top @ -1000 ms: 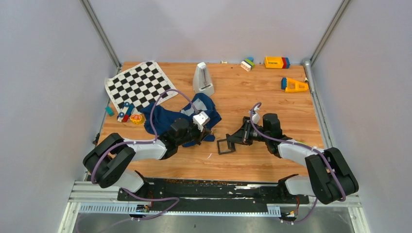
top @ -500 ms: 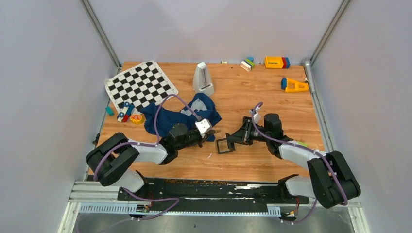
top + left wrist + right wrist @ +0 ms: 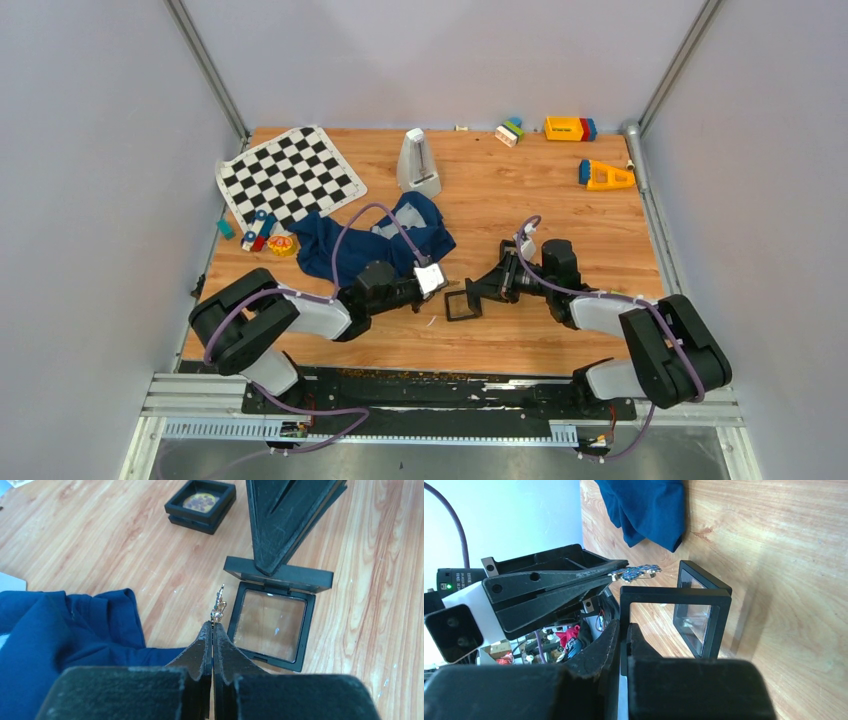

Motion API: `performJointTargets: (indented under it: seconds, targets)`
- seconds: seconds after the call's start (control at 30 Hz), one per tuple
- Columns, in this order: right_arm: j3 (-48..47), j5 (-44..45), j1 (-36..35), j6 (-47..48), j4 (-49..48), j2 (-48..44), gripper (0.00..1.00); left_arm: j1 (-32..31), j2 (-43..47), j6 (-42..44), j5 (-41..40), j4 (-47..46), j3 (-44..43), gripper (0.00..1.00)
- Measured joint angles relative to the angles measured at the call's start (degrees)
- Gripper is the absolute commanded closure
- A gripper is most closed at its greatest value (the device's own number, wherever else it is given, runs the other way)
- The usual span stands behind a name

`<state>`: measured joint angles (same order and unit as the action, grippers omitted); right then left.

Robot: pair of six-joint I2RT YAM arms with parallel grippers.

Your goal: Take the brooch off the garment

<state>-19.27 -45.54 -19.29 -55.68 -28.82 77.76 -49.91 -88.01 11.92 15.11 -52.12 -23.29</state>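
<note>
The navy garment [image 3: 370,240] lies crumpled at the table's middle; it also shows in the left wrist view [image 3: 60,630] and the right wrist view [image 3: 649,505]. My left gripper [image 3: 440,283] [image 3: 213,625] is shut on the small gold brooch [image 3: 218,604], holding it clear of the cloth beside an open black square frame [image 3: 460,303] [image 3: 270,625]. The brooch also shows in the right wrist view [image 3: 639,571]. My right gripper [image 3: 482,290] [image 3: 624,627] is shut on the frame's raised lid [image 3: 674,597] [image 3: 278,575].
A second black square frame [image 3: 201,502] with a round gold piece inside lies beyond. A chequered cloth [image 3: 290,175], a white upright object [image 3: 418,162], a yellow-red toy [image 3: 282,244] and toy blocks [image 3: 566,128] [image 3: 604,176] sit around the table's far part.
My left gripper has moved right and nearer, off the garment, to the open frame with the brooch in its jaws. My right gripper has stayed in place with the lid.
</note>
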Motion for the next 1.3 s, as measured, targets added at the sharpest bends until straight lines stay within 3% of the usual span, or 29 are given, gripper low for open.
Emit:
performJointTargets:
  seconds: [0.9, 0.97, 1.3]
  targets:
    - [1.0, 0.0, 0.0, -3.4, -6.2, 3.7, 1.0, -4.8, -3.8, 7.5, -2.7, 4.8, -2.4, 0.97]
    - [1.0, 0.0, 0.0, -3.4, -6.2, 3.7, 1.0, -5.2, -4.2, 7.9, -3.3, 5.2, -2.9, 0.93]
    - [1.5, 0.2, 0.0, -3.4, -7.0, 3.7, 1.0, -6.4, -4.6, 9.0, -3.1, 7.9, -3.9, 0.51]
